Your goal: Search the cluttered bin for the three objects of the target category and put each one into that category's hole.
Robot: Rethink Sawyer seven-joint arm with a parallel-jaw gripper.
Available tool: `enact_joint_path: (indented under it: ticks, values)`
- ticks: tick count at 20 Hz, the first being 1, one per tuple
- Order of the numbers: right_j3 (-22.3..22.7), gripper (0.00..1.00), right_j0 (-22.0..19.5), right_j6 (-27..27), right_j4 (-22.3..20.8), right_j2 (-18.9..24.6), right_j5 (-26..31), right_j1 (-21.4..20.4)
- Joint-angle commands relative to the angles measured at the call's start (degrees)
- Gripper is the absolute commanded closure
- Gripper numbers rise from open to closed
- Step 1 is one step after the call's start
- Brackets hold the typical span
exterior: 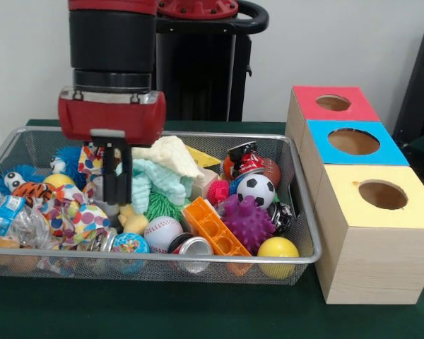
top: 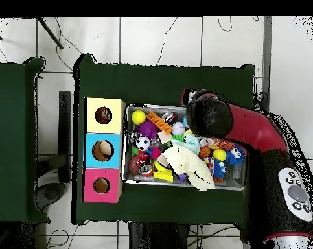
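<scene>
With toys and cloth behind the fingers, it's unclear whether they grip anything.

Wire basket on dark green table, crammed with toys. Red and black arm down over the basket's left half, gripper held above the clutter beside a pale green cloth; fingers' spacing unclear. Near the front: baseball, orange brick, purple spiky ball, yellow ball, can. Behind those, soccer ball. At far left, blue fuzzy toy and crumpled plastic bottle. Right of the basket, three wooden boxes in a row, each with a round hole on top: red top farthest back, blue top in the middle, yellow top nearest.
</scene>
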Motion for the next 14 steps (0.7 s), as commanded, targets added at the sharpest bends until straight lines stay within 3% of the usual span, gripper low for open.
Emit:
enact_joint_path:
  ticks: [1,10,14]
  values:
    - [-9.57,1.0,-1.5,-4.61,-7.56,-2.73,7.03,7.25]
    - [-7.69,1.0,-3.09,-5.59,-12.03,-2.35,5.24,9.05]
    - [-7.15,1.0,-3.77,-6.06,-11.98,-1.47,8.22,9.11]
